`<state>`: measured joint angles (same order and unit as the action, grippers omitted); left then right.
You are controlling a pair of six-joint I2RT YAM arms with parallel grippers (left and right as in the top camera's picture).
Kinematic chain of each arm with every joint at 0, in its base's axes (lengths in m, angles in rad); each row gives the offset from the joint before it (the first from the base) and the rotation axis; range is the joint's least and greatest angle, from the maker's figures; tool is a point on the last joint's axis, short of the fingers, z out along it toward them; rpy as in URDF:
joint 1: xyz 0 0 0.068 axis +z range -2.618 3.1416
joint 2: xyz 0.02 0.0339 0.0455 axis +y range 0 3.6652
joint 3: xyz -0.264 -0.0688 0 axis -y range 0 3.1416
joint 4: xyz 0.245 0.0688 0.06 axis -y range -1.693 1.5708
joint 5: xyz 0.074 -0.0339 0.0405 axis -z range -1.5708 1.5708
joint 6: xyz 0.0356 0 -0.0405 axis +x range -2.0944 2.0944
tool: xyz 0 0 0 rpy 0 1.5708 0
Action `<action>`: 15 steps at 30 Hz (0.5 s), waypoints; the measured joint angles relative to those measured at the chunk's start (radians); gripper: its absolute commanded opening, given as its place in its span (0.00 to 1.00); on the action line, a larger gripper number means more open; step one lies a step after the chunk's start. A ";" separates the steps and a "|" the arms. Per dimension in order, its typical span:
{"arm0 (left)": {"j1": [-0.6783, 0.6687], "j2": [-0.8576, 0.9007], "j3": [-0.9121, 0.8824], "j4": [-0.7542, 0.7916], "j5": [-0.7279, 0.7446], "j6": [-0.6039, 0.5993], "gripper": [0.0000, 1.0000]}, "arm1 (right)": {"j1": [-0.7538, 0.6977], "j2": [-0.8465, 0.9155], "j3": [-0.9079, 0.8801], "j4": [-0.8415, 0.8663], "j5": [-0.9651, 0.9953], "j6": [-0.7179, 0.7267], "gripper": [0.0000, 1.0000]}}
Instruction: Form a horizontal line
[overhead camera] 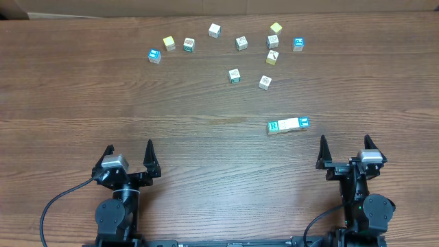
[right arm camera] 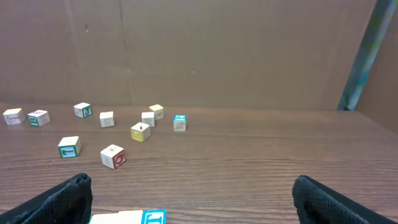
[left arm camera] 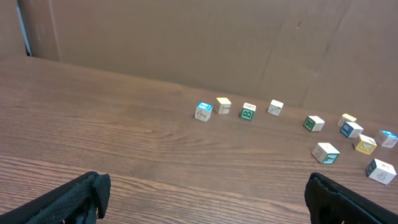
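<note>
The horizontal line (overhead camera: 288, 125) is a short row of four touching wooden cubes on the right of the table: green "R", two plain cream, blue picture. In the right wrist view only its cream and blue end (right arm camera: 134, 218) shows at the bottom edge. My right gripper (overhead camera: 343, 147) (right arm camera: 193, 202) stands open near the front edge, just right of and nearer than the row, with nothing between its fingers. At the front left, my left gripper (overhead camera: 129, 151) (left arm camera: 205, 199) is open and empty, far from the row.
Several loose cubes lie scattered across the far half of the table, among them a blue-topped one (overhead camera: 154, 55), a yellow one (overhead camera: 276, 28) and a white one (overhead camera: 265, 82). A brown cardboard wall (left arm camera: 186, 37) stands behind the table.
</note>
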<state>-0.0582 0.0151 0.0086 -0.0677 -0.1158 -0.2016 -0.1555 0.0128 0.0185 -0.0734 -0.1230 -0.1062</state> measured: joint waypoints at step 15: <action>0.000 0.000 0.000 0.000 0.000 0.000 1.00 | 0.000 0.000 0.000 0.001 0.000 -0.002 1.00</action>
<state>-0.0582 0.0151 0.0086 -0.0677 -0.1158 -0.2016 -0.1555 0.0128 0.0185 -0.0727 -0.1230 -0.1085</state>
